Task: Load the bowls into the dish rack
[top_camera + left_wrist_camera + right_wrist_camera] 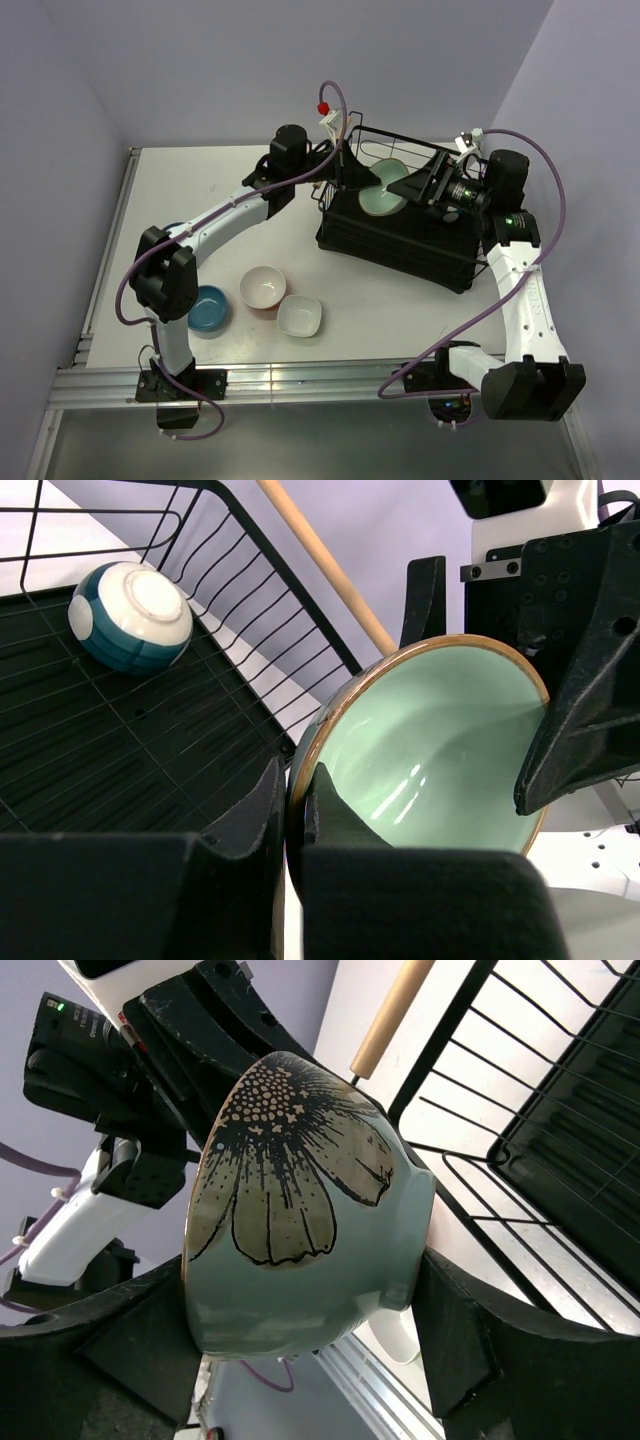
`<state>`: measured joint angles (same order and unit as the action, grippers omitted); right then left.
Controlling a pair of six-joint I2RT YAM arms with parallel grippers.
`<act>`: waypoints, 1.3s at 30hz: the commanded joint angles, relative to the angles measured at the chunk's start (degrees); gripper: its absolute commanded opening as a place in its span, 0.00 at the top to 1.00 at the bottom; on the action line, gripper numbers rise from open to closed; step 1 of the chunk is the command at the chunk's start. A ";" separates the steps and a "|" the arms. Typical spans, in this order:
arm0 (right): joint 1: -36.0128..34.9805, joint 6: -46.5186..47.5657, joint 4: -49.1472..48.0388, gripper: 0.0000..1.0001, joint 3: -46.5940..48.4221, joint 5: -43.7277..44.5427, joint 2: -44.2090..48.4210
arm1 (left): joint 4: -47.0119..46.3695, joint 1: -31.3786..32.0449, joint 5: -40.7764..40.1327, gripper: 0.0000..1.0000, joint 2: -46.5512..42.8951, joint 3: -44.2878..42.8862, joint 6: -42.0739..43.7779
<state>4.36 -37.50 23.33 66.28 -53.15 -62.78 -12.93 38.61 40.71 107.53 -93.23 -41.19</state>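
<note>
Left pincer (293,815) pinches mint bowl (430,750) rim, mouth tipped leftward.

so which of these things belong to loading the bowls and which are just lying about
Job: dish rack; mint green flower bowl held above it; blue-and-white bowl already inside; blue bowl, white bowl with pinkish outside and squarish white bowl on the table.
Not the job: aluminium rail. No loose clutter.
</note>
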 commanded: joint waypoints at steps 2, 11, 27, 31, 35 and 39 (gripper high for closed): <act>-0.32 -1.44 -3.64 0.26 -0.45 -2.49 -0.93 | -6.23 1.20 1.39 1.00 -2.23 -1.95 -1.88; -0.32 2.32 -2.33 1.00 2.79 -5.56 -2.08 | -3.07 1.21 0.60 0.88 -2.93 -1.78 0.49; 2.23 15.95 6.26 1.00 10.79 -1.09 -3.48 | 0.97 -1.78 0.51 0.31 -7.24 0.59 2.25; 3.20 25.07 11.73 1.00 15.36 2.60 -6.99 | 2.82 -3.71 0.34 0.19 -8.56 0.33 3.04; 3.20 32.47 15.95 1.00 21.33 10.23 -10.33 | 6.23 -4.86 0.77 0.18 -10.14 -0.55 5.85; 3.02 39.86 18.85 1.00 26.00 17.26 -14.37 | 8.53 -7.14 1.65 0.18 -12.42 -0.11 6.82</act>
<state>7.16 -6.31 41.43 86.65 -42.61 -75.68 -6.39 32.77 40.80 99.29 -92.47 -36.67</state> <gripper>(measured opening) 0.777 0.819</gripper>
